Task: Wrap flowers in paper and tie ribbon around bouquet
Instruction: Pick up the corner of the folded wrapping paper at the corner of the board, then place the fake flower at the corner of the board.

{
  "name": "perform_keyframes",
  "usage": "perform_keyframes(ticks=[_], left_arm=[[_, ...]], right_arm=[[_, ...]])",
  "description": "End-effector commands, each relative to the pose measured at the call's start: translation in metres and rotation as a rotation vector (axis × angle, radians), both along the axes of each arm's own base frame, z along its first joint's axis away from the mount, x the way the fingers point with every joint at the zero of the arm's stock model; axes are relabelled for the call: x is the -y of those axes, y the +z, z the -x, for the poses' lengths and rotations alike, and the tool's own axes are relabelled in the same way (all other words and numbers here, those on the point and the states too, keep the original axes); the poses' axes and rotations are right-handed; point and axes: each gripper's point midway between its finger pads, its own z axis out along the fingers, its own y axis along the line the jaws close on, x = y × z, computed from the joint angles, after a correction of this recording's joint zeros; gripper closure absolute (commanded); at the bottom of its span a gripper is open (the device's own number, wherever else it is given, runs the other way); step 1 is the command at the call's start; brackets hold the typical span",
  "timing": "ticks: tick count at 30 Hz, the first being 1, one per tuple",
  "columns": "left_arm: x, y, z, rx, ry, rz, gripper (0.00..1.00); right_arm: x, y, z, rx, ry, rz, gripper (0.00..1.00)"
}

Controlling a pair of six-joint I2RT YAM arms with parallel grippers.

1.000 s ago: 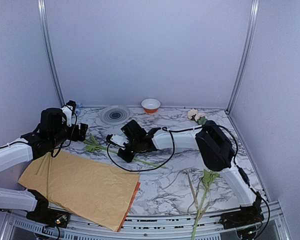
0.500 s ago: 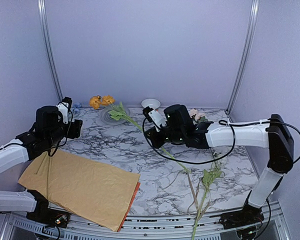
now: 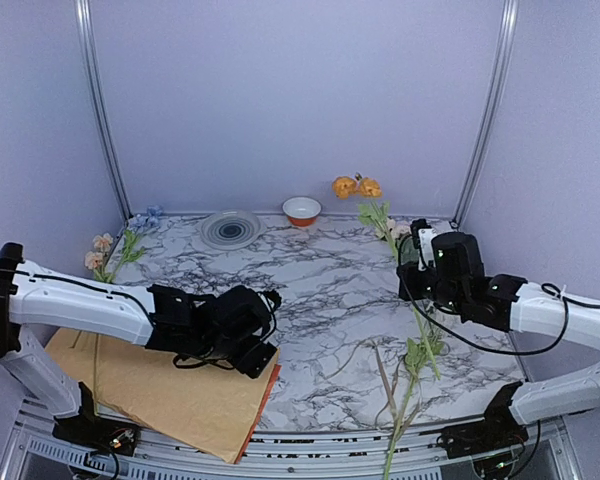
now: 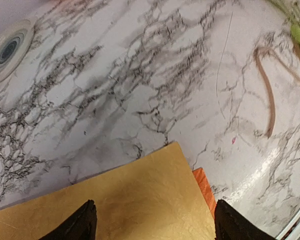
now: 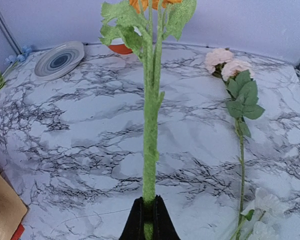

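the right gripper (image 3: 420, 262) is clamped tight on the stalk of an orange flower (image 3: 355, 187), gripping it partway along, so the heads stand high and the tail end hangs below the jaws. its long axis is close to upright, leaning a little, heads toward the back wall. the paper (image 3: 160, 375) lies flat well to the left of that flower, with bare table (image 3: 330, 290) between them, so the stalk would have to travel left and tip down to lie across the sheet.

the left gripper (image 4: 155, 225) is much the nearer to the paper: it hovers right over the sheet's right-hand corner, jaws spread wide, with nothing between them. the wrist view shows the tan face under the fingers and the orange underside (image 4: 202, 182) peeking out at the edge.

other flowers (image 3: 110, 250) lie beyond the paper's far left corner; one more stem (image 3: 405, 400) lies to the paper's right, near the front edge.
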Motion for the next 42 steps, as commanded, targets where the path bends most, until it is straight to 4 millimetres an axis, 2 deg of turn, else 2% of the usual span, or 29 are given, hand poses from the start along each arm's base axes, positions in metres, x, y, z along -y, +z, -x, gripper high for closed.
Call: perform_keyframes(ticks=[1,4,9,14,19,20,24,25,26,28,30,34,36,37,39,40,42], left_arm=[[0.012,-0.048,0.021,-0.13,0.003,-0.137,0.1],[0.024,-0.058,0.01,-0.106,0.028,-0.166,0.08],[0.025,-0.078,-0.003,-0.114,0.096,-0.186,0.11],[0.025,-0.103,0.006,-0.21,0.139,-0.165,0.21],[0.012,-0.112,0.011,-0.224,0.178,-0.175,0.32],[0.009,-0.114,0.009,-0.212,0.185,-0.187,0.39],[0.009,-0.115,0.006,-0.186,0.182,-0.184,0.92],[0.011,-0.115,0.005,-0.182,0.179,-0.179,1.0],[0.012,-0.114,0.004,-0.175,0.177,-0.174,1.0],[0.015,-0.109,0.001,-0.155,0.167,-0.159,1.0],[0.02,-0.094,-0.003,-0.102,0.153,-0.132,1.0],[0.041,-0.039,-0.009,0.084,0.075,-0.088,1.0],[0.053,-0.021,-0.006,0.138,0.026,-0.077,1.0],[0.058,-0.015,-0.004,0.155,0.004,-0.079,1.0],[0.064,-0.005,-0.002,0.18,-0.021,-0.074,1.0],[0.067,0.001,-0.001,0.191,-0.03,-0.067,1.0],[0.073,0.015,0.0,0.222,-0.043,-0.05,1.0]], right_arm=[[0.044,-0.011,0.003,-0.021,-0.148,-0.002,1.0],[0.047,-0.014,0.006,-0.024,-0.146,0.002,1.0],[0.05,-0.018,0.009,-0.027,-0.143,0.017,1.0],[0.057,-0.018,0.012,-0.018,-0.157,0.032,1.0],[0.061,-0.02,0.014,-0.011,-0.17,0.047,1.0],[0.062,-0.022,0.013,-0.013,-0.173,0.05,1.0],[0.064,-0.04,0.011,-0.047,-0.198,0.065,1.0],[0.066,-0.046,0.01,-0.058,-0.209,0.068,1.0],[0.069,-0.051,0.009,-0.07,-0.224,0.069,1.0],[0.077,-0.063,0.007,-0.095,-0.26,0.062,1.0],[0.087,-0.077,0.004,-0.124,-0.292,0.054,1.0],[0.106,-0.107,0.001,-0.208,-0.343,0.037,1.0],[0.109,-0.117,0.001,-0.244,-0.349,0.043,0.98],[0.108,-0.119,0.001,-0.256,-0.348,0.048,0.88],[0.107,-0.117,0.0,-0.27,-0.342,0.06,0.53],[0.108,-0.113,-0.001,-0.267,-0.344,0.06,0.39],[0.11,-0.101,-0.002,-0.244,-0.355,0.057,0.24]])
